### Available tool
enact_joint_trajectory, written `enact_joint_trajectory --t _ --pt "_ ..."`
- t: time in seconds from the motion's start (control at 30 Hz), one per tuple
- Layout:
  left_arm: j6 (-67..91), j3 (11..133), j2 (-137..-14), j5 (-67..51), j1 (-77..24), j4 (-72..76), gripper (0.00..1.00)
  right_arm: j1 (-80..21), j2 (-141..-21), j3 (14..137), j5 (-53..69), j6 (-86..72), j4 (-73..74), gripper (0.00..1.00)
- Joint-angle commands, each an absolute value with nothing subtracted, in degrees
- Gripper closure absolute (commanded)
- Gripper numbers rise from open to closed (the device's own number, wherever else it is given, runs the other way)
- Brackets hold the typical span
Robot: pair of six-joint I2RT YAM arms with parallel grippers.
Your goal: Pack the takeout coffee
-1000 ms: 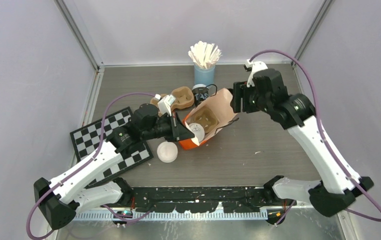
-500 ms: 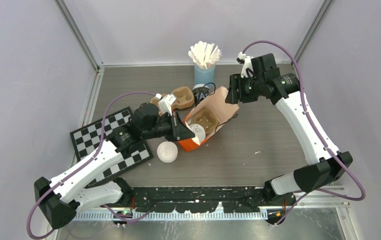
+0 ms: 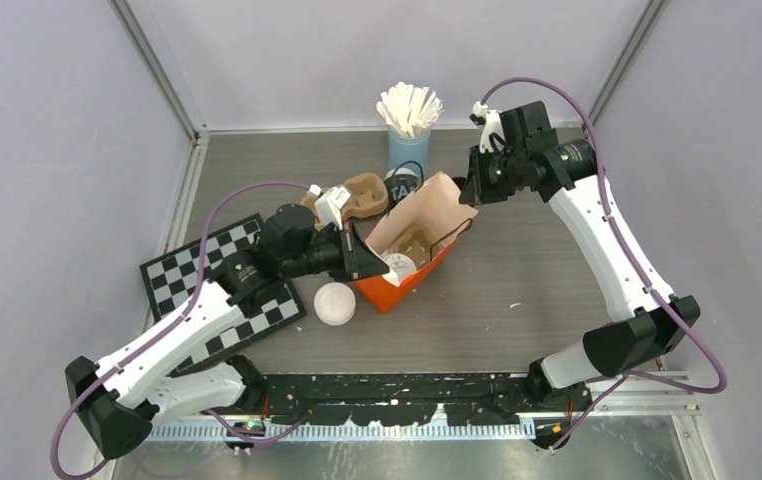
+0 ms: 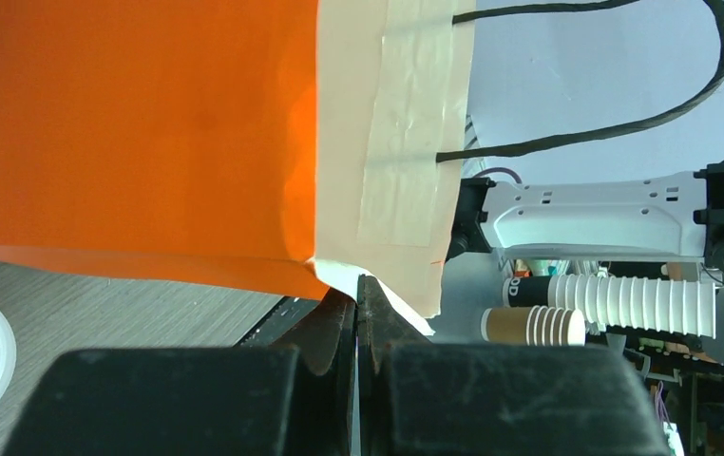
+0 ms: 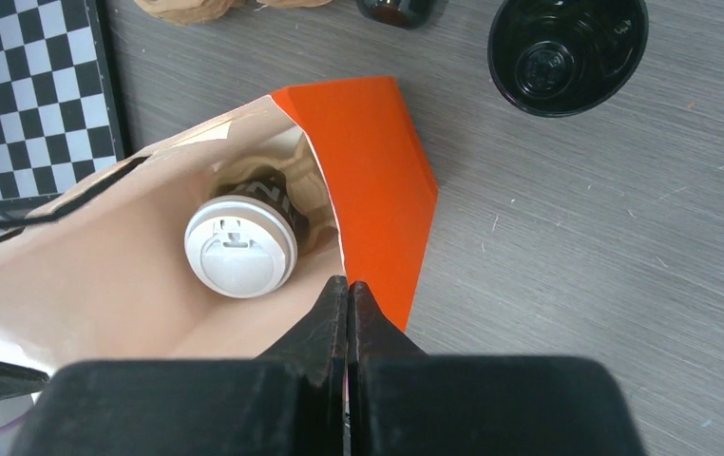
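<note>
Top: you've got left gripper (image 3: 377, 268) and right gripper (image 3: 469, 195) both pinching the orange bag (image 3: 397, 293), mid-frame. Left wrist: bag rim clamped, bottom centre. Right wrist: lidded cup (image 5: 240, 245) inside bag, up-left of fingertips.

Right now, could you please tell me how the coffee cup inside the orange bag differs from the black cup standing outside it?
The lidded cup wears a white sip lid; the open black cup has none, its empty inside showing. The lidded cup sits inside the orange paper bag; the open black cup stands outside on the table. Both stand upright.
</note>
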State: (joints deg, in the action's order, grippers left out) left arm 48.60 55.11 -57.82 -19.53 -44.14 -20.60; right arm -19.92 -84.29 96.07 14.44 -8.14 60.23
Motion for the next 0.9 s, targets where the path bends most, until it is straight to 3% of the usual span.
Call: enact_joint_trajectory --t 0.0,0.3,0.87 --pt "47.51 59.02 -55.94 -18.94 -44.31 -20.15 1.0 -20.01 -82.52 100.34 13.33 -9.51 64.43 1.0" --pt "47.9 67.54 -60.3 -17.18 -44.31 -29.68 0.97 -19.96 -78.63 103.94 5.34 -13.68 80.3 1.0" --pt "50.1 79.63 -78.31 -24.44 -44.3 -34.41 0.99 -16.49 -73.2 104.59 -11.71 -17.48 93.56 1.0"
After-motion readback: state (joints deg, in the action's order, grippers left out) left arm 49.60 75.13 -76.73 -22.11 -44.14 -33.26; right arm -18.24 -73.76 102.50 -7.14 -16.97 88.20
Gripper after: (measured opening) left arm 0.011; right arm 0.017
